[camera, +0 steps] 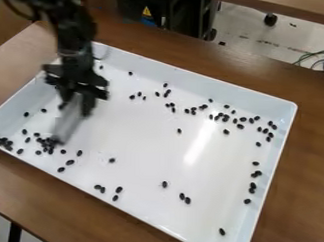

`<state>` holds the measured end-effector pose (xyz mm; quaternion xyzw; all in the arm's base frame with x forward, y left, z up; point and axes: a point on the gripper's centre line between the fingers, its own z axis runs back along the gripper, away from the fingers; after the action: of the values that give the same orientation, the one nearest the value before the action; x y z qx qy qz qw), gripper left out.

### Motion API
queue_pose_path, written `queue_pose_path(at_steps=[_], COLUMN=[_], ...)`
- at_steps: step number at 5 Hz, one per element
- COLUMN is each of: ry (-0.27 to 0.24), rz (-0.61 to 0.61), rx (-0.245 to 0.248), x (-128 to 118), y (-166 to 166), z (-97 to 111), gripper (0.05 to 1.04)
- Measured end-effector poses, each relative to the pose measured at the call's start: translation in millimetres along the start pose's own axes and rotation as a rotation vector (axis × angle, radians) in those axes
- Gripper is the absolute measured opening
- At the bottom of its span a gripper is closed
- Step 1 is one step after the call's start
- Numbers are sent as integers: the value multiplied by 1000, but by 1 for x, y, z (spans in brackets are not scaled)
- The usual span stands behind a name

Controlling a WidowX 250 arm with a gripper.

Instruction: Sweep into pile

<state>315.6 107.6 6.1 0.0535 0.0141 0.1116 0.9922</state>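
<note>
- Yellow warning label point(147, 11) beyond tray point(137, 142).
- Gripper point(79, 97) closed on blurred grey scraper point(69, 122), tilted, inside tray.
- Dark beans point(51, 150): clump by scraper's low end; others scattered, some near right wall.

"How is the tray point(137, 142) finished?"

"A smooth, glossy surface is seen, plastic by its look — a bright streak is thrown back by its base."

"And the table point(303, 163)?"

"Brown wood is shown, smooth, with a soft sheen."

"The sweeper point(69, 122)?"

"Its grey face is blurred — neither material nor finish can be told."
</note>
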Motion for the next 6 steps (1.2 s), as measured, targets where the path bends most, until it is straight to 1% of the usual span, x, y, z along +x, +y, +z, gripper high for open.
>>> queue_pose_path(at_steps=[1,2,3,4,5,6], ry=[18,-44,-134,-191,-163,-162], rz=[-63,-79,-124,-224,-343,-461], rx=[15,-17,-108,-213,-243,-298], x=[8,13,18,21,11,-5], y=[19,11,-27,-84,-128,-180], z=[13,35,61,69,60,60], gripper=[359,359,359,359,359,359])
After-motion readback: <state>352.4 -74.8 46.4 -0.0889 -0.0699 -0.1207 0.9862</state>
